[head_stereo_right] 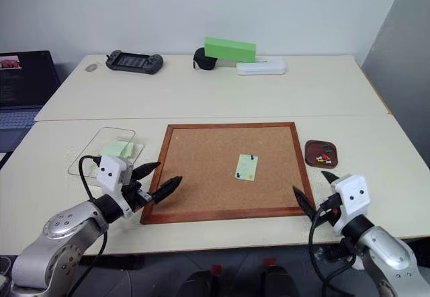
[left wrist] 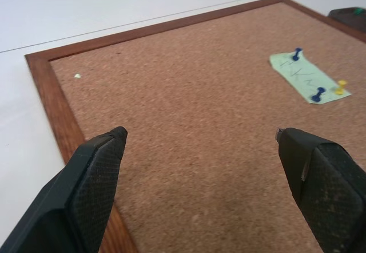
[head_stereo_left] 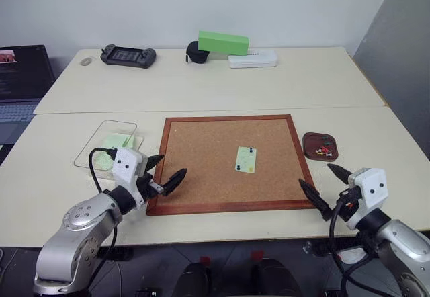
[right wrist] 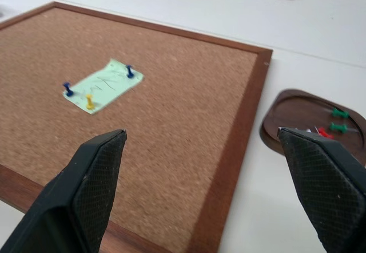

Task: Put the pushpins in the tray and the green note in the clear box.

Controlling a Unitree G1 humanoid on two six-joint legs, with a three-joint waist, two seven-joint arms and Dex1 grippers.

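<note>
On the pale surface [head_stereo_left: 201, 89] before you, the clear box [head_stereo_left: 106, 144] sits left. Your left claw [head_stereo_left: 164, 175] is spread. The green note [head_stereo_left: 246, 160], pinned by pushpins [right wrist: 129, 70], lies on the corkboard [head_stereo_left: 208, 169]. The tray [head_stereo_left: 320, 146] sits right. Your right claw [head_stereo_left: 324, 186] is spread too.

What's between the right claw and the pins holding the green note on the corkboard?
Nothing visible. Open cork separates the open right claw from the green note and its pushpins on the corkboard.

laptop [head_stereo_left: 20, 82] cropped, tray [right wrist: 297, 121] partly hidden
</note>
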